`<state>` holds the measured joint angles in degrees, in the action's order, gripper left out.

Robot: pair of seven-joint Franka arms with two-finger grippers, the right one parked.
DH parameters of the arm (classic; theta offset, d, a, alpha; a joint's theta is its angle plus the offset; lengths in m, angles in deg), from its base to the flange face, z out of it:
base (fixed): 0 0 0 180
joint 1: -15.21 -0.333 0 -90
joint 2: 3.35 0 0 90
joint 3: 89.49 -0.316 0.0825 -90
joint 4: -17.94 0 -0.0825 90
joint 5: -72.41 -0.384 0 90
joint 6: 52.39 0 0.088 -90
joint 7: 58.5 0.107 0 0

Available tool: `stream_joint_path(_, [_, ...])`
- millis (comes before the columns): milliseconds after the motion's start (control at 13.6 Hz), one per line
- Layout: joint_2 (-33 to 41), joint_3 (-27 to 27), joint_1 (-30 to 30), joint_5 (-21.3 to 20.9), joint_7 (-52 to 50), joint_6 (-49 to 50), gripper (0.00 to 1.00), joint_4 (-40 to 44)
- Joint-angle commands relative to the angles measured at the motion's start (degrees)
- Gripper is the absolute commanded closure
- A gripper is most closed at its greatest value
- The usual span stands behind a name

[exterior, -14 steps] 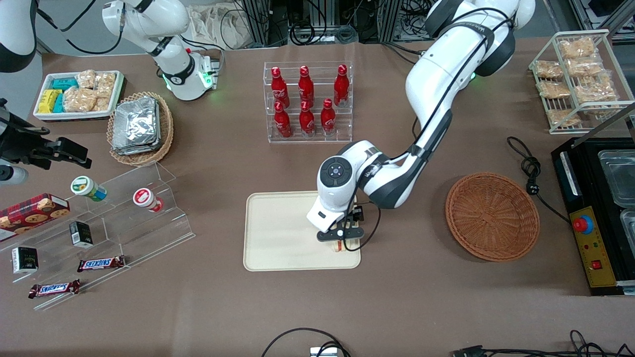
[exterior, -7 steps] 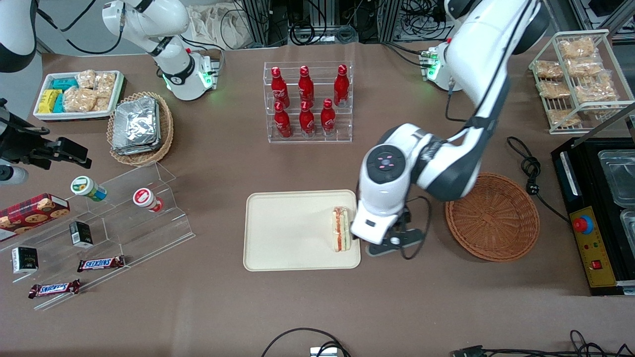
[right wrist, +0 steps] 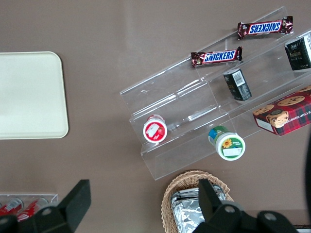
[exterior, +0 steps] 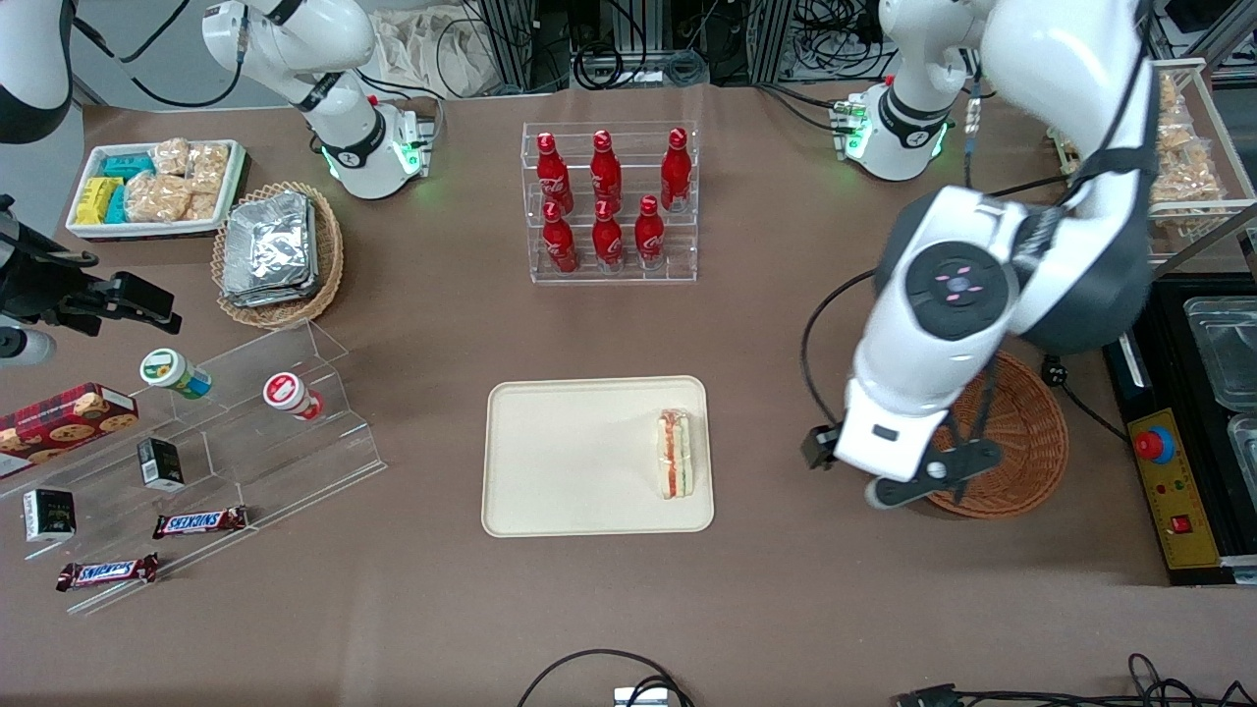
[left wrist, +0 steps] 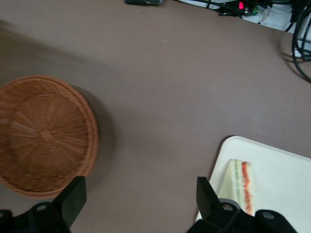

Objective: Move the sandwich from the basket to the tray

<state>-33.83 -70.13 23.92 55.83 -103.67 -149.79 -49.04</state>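
Observation:
The sandwich (exterior: 675,454) stands on its crust edge on the cream tray (exterior: 570,457), near the tray's rim on the working arm's side, its red and green filling facing up. In the left wrist view the sandwich (left wrist: 241,187) sits just inside a corner of the tray (left wrist: 286,184). My gripper (exterior: 899,476) hangs above bare table between the tray and the reddish-brown basket (exterior: 1031,432). It is open (left wrist: 140,194) with nothing between its fingers. The basket (left wrist: 43,136) holds nothing.
A clear rack of red bottles (exterior: 609,201) stands farther from the camera than the tray. A stepped acrylic shelf (exterior: 245,422) with snacks lies toward the parked arm's end. A black appliance (exterior: 1178,422), a cable (exterior: 1046,329) and a wire snack rack (exterior: 1149,157) are near the basket.
The gripper, already open, rose from over the sandwich on the tray and swung away toward the basket. The sandwich stays where it was set down.

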Motion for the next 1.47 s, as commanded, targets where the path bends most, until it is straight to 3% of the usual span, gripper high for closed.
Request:
stream_joint_path(0, [3.93, 0.33, -3.16, 2.85, 6.56, 4.31, 0.0, -1.57])
stream_joint_path(442, [10.25, -0.11, -8.52, 6.91, 18.41, 7.58, 0.0, -4.71])
stream_joint_path(663, [17.02, -5.9, -8.62, 10.85, 27.47, 7.92, 0.0, -10.17])
stream_joint_path(1031, [27.29, -10.91, -9.23, 12.26, 41.36, 10.83, 0.0, -18.69])
stream_joint_path(1399, [32.06, -13.3, -10.81, 15.34, 45.52, 12.67, 0.0, -21.26])
